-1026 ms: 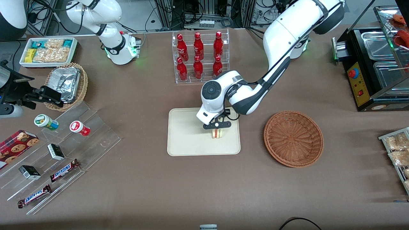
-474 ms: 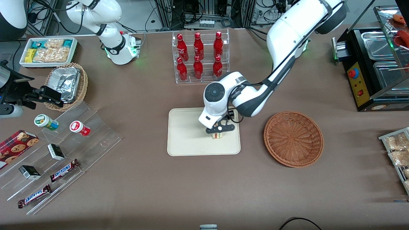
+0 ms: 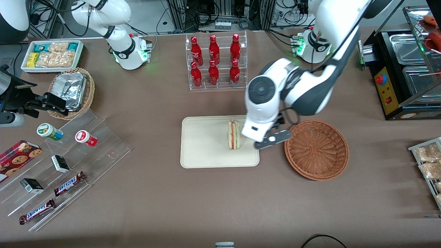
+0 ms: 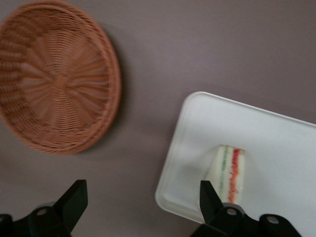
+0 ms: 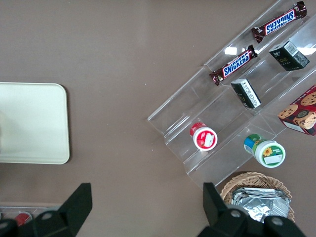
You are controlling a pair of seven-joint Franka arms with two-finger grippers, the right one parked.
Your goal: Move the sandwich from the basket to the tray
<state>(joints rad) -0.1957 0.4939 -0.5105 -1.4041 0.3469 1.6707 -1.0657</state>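
Sandwich (image 3: 234, 134) upright on edge on tray (image 3: 203, 151), near rim toward basket (image 3: 316, 149); basket holds nothing.
Tool (image 3: 272, 140) spread, holding nothing, above gap between tray and basket.
Risk: narrow base, nudge from arm could topple wedge.
Brown counter (image 3: 165, 193) flat; bottle rack (image 3: 216, 62) well apart.

The working arm (image 3: 303, 86) is glossy white with dark grey joint bands, a round dark cap on its wrist, thin black cables, a green-lit base, and a gripper (image 3: 272, 140) with black pointed fingers (image 4: 74, 200) set wide apart.
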